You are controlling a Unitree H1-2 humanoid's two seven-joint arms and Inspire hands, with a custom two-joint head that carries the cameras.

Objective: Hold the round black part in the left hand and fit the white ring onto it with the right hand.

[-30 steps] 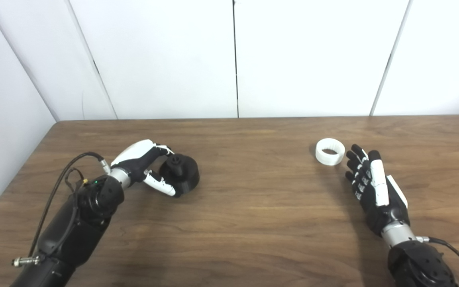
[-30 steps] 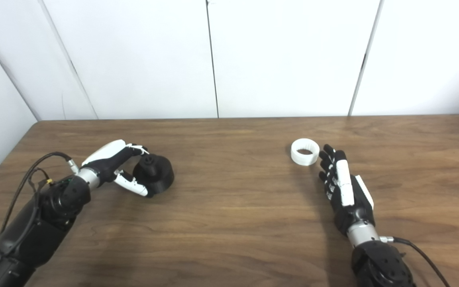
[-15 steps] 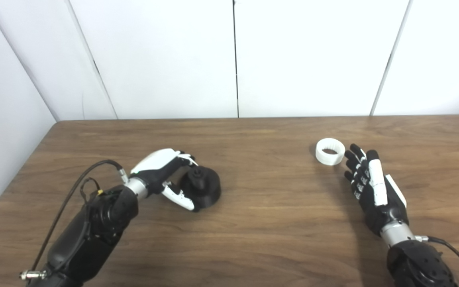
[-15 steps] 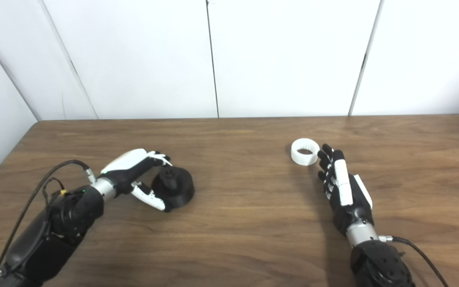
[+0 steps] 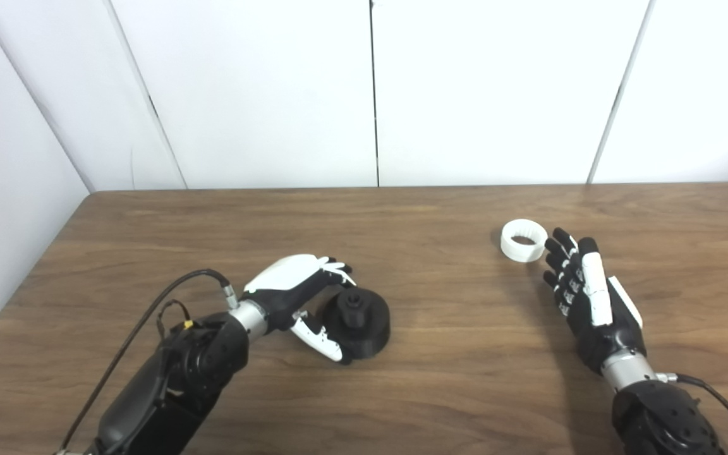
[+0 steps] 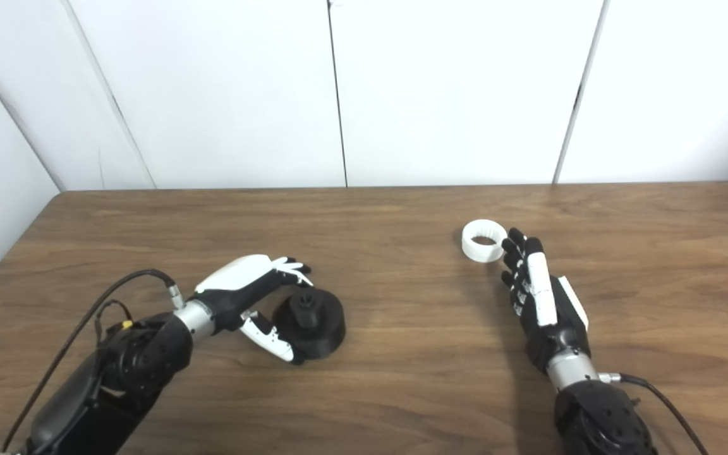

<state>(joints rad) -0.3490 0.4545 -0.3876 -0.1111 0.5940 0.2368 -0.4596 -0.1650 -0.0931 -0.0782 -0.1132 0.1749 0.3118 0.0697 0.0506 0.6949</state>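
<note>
- Black part (image 5: 359, 320): matte round puck, stub up, gripped by left hand (image 5: 297, 297) on wood table (image 5: 440, 366).
- White ring (image 5: 523, 240) (hole upward) just beyond right hand (image 5: 588, 300), fingers spread, empty.

Left hand (image 5: 297, 294) w/ the round black part (image 5: 359, 321) has slid right and toward the near edge of the table (image 5: 440, 379), approx from the left third to nearer the middle; part went along w/ it, upright, stub on top, fingers curled over it from the left and thumb at its near side, same as before. Left forearm swung in w/ it, so more of the arm and its cable now shows further right. Right hand (image 5: 585, 297) stayed about where it was by the white ring (image 5: 523, 240); fingertips still just beside the ring's right side, gap about the same as 1 s ago, fingers spread flat.
</note>
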